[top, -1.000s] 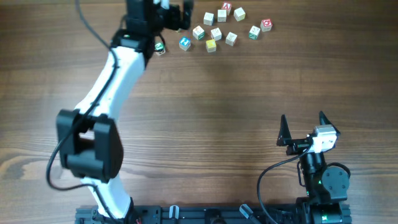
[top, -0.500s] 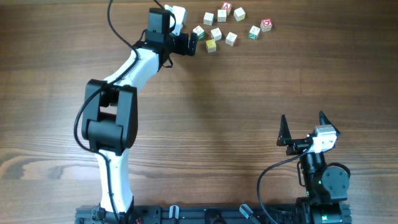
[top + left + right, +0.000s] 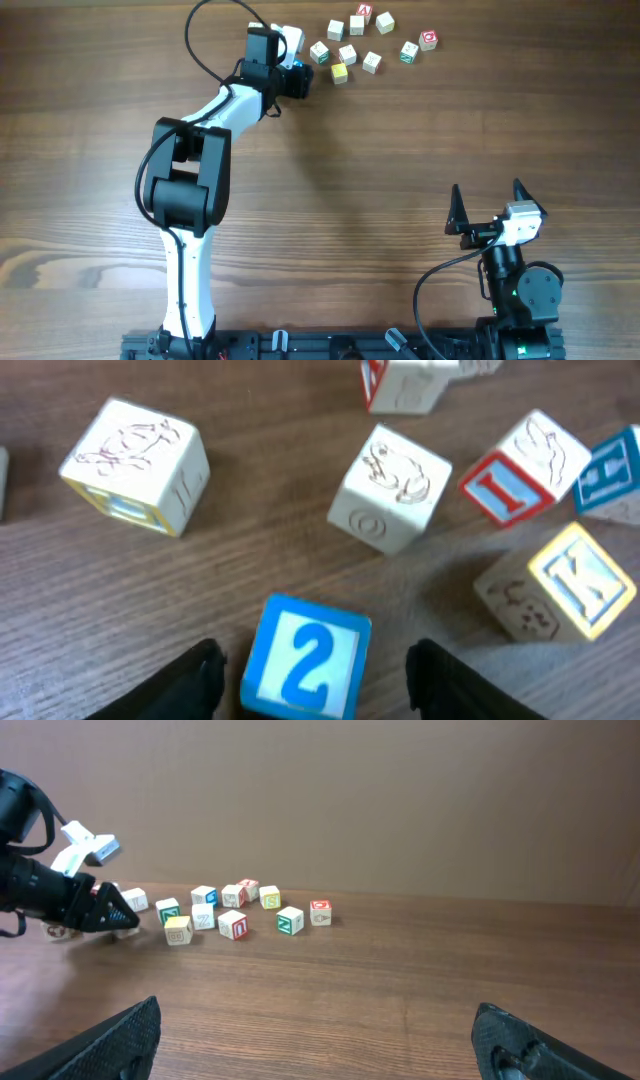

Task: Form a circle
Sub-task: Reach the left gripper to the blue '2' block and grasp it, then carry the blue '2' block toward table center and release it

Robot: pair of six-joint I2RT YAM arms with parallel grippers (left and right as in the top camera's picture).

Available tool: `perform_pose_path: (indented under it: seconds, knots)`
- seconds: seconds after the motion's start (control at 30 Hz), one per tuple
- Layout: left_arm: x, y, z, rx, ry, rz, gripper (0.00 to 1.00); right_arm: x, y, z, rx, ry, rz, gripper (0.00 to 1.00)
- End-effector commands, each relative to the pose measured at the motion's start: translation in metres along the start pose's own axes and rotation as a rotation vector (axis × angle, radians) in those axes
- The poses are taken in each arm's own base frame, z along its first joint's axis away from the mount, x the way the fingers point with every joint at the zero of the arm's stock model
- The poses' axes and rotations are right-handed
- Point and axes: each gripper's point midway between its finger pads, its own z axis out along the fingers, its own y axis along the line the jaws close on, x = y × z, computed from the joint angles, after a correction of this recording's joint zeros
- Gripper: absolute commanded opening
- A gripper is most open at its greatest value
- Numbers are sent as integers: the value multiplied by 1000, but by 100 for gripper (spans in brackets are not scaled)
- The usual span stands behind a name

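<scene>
The circle's cubes lie in a loose cluster [image 3: 360, 45] at the table's far side, also seen in the right wrist view [image 3: 232, 912]. My left gripper [image 3: 299, 80] sits low at the cluster's left end. In its wrist view the gripper [image 3: 315, 682] straddles a blue-faced cube printed "2" [image 3: 305, 657], with a gap showing on each side. Beyond it stand a cream frog cube [image 3: 390, 488], a yellow-edged cube [image 3: 135, 465] and a yellow "K" cube [image 3: 560, 585]. My right gripper [image 3: 487, 203] is open near the front right, holding nothing.
A red "I" cube [image 3: 520, 468] and a blue-edged cube [image 3: 615, 475] crowd the right of the left wrist view. The left arm [image 3: 190, 180] stretches diagonally across the table's left half. The right arm's base [image 3: 520, 290] stands at the front edge.
My left arm swung down and right from the far edge, bringing its gripper over the blue "2" cube, which the overhead view no longer shows. The right arm has not moved.
</scene>
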Motion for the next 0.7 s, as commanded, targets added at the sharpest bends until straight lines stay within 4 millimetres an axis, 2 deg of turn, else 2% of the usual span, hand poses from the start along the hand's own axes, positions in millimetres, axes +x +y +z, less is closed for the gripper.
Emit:
perform_pose_path:
  seconds: [0.0, 0.07, 0.17, 0.3, 0.47, 0.57, 0.67]
  knots:
    - [-5, 2, 4, -1, -20, 8, 54, -1, 2, 0, -15, -8, 1, 99]
    - [-5, 2, 4, -1, -21, 8, 42, -1, 2, 0, -15, -8, 1, 100]
    - [-5, 2, 4, -1, -19, 8, 40, -1, 2, 0, -15, -8, 1, 100]
    - [-4, 2, 4, -1, -18, 7, 29, -1, 2, 0, -15, -8, 1, 100]
    - [-13, 1, -3, 0, -30, 9, 27, -1, 2, 0, -15, -8, 1, 100]
    - [-31, -6, -26, 2, -42, 14, 28, -1, 2, 0, -15, -8, 1, 100]
    - [-54, -17, -65, 5, -47, 18, 28, -1, 2, 0, -15, -8, 1, 100]
